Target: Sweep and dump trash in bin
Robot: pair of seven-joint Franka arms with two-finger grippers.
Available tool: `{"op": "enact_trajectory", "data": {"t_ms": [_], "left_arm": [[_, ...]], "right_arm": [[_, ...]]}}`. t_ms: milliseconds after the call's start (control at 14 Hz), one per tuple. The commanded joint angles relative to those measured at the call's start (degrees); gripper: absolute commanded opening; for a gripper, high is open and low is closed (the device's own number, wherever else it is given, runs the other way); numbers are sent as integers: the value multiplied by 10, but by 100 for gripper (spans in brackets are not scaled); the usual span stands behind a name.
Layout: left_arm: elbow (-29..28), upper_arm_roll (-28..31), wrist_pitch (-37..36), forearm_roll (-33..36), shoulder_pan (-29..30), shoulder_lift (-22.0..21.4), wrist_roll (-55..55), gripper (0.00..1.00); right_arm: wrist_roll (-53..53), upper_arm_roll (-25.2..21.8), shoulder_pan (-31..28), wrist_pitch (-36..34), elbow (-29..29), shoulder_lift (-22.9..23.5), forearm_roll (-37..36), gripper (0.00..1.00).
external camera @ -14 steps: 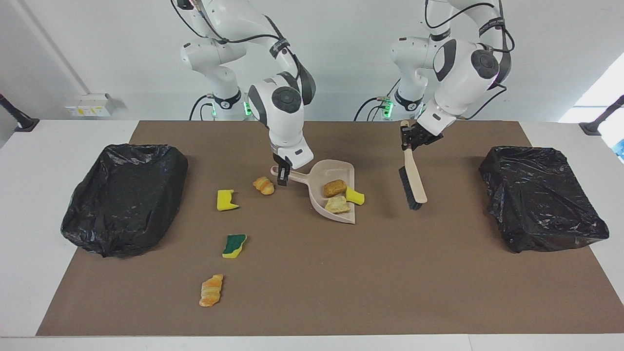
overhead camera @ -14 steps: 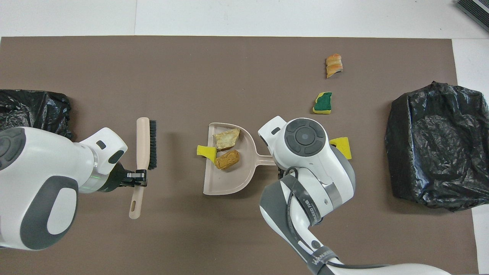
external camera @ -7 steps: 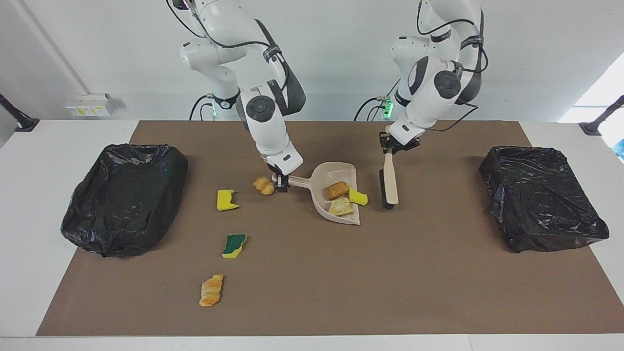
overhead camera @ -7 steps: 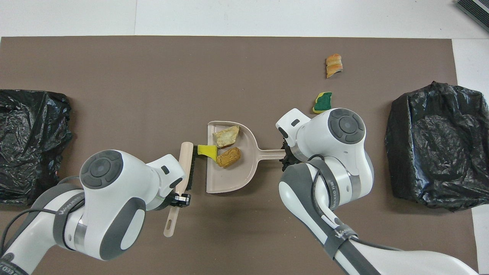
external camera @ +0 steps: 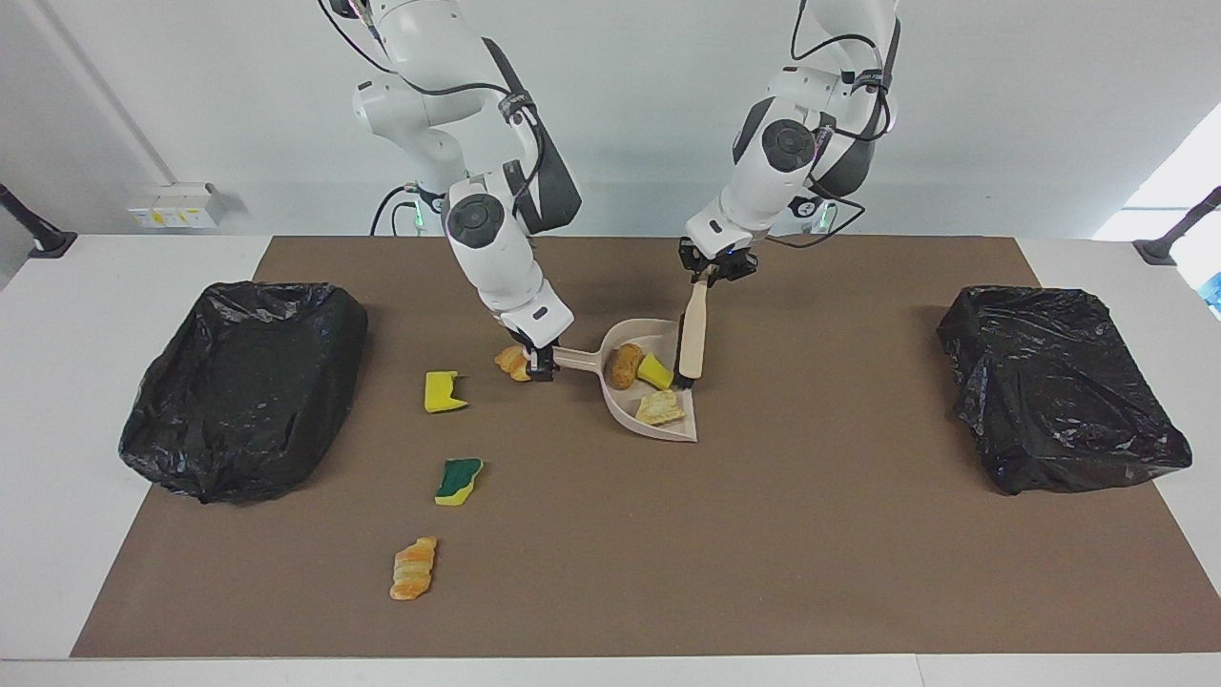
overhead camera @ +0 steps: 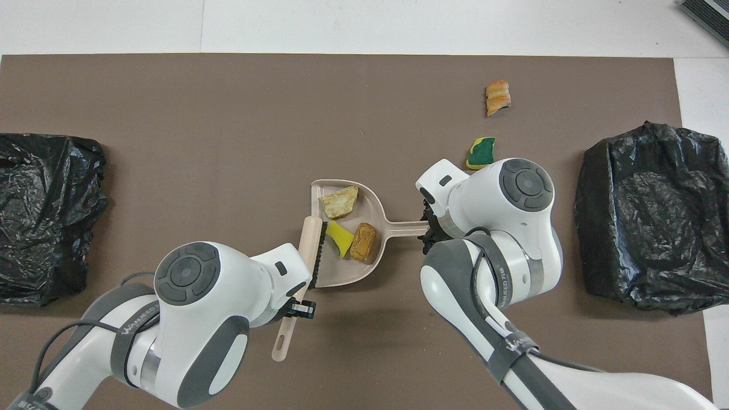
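Facing view, left gripper (external camera: 703, 278): clamped on the top of the brush (external camera: 693, 334) handle; the brush hangs slanting down below the jaws, bristles at the open mouth of the dustpan (external camera: 650, 417).
Facing view, right gripper (external camera: 540, 363): closed tight on the end of the dustpan handle, with the pan lying on the table toward the left arm's end from the jaws.
Facing view, trash in pan: a brown bread piece (external camera: 625, 365), a yellow sponge chunk (external camera: 654, 371) right against the bristles, and a pale bread piece (external camera: 659, 408).
Facing view, trash loose: a croissant bit (external camera: 509, 363) touching or just beside the right jaws; a notched yellow sponge (external camera: 444, 391), a green-topped sponge (external camera: 459, 480) and a croissant (external camera: 413, 568) lie well apart from both grippers.
Facing view, bins: one black-bagged bin (external camera: 243, 386) at the right arm's end of the table, another bin (external camera: 1062, 386) at the left arm's end.
Overhead view, brush and pan: the brush (overhead camera: 311, 245) lies across the pan mouth, with the yellow sponge chunk (overhead camera: 340, 238) pressed inward beside the brown bread piece (overhead camera: 363, 241).
Overhead view, hidden: the right arm covers the croissant bit and the notched sponge.
Step in hand: sweeping, likely finishing the third piece into the pan.
Next move: judged, either draw the brush clear and carry the pan level to a bin, or shift the pan toward the four loose pieces.
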Motion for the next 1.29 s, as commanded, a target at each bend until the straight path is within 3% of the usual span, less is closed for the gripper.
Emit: {"op": "enact_trajectory", "data": {"t_ms": [0, 286, 429, 571, 714, 857, 1214], "left_arm": [[10, 12, -32, -8, 24, -28, 0, 0], [47, 13, -123, 0, 101, -50, -3, 0], [42, 11, -164, 13, 104, -71, -72, 0], [25, 6, -166, 25, 93, -87, -164, 0], [-4, -5, -156, 25, 88, -113, -169, 0], [-32, -16, -141, 25, 88, -136, -169, 0], [-37, -16, -133, 25, 89, -138, -167, 0]], "right_arm": [[-9, 3, 3, 11, -14, -15, 6, 0], [0, 3, 2, 7, -8, -12, -31, 7], [1, 2, 3, 4, -8, -13, -34, 9], [1, 3, 3, 4, -10, -13, -36, 9], [0, 3, 3, 4, -10, -13, -40, 10], [4, 2, 4, 4, -12, -14, -46, 23], [12, 2, 15, 3, -14, -17, -69, 23]]}}
